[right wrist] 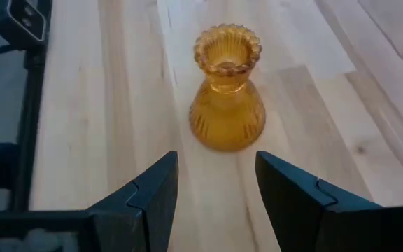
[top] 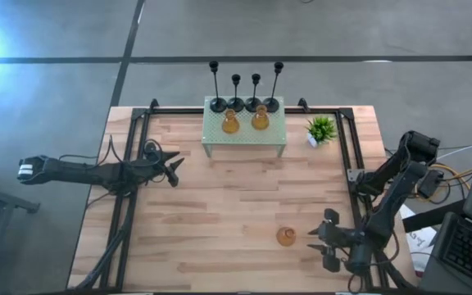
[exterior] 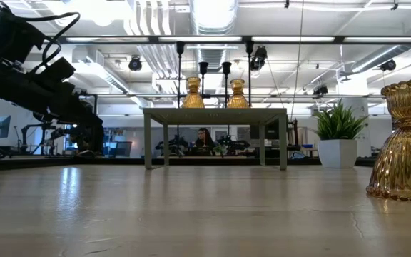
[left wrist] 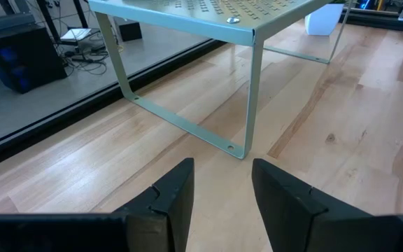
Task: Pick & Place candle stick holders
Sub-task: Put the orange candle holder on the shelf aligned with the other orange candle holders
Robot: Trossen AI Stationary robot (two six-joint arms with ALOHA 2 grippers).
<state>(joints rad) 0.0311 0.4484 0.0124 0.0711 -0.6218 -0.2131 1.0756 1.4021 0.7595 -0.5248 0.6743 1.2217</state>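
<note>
Hovering just above the tabletop (top: 220, 213) at the near right, the right end effector (top: 321, 242) has its fingers spread apart and empty, touching nothing; one amber glass candle stick holder (right wrist: 227, 91) stands upright just ahead of it, lined up with the gap between the fingers but apart from them. The left end effector (top: 175, 168) sits at the left side of the tabletop, near a leg of the pale green perforated metal stand (top: 244, 135); its fingers are parted too and hold nothing.

Three amber glass holders show in all: the one near the right end effector and two (top: 230, 122) on the stand. Four black metal candle stick holders (top: 218, 103) stand in a row along the stand's far edge, stems of differing heights. One small green potted plant (top: 321, 129) stands on the tabletop right of the stand.

In the low view the near amber holder is cut off by the right edge, and the black holders' bases are hidden mostly by the stand's top edge.
</note>
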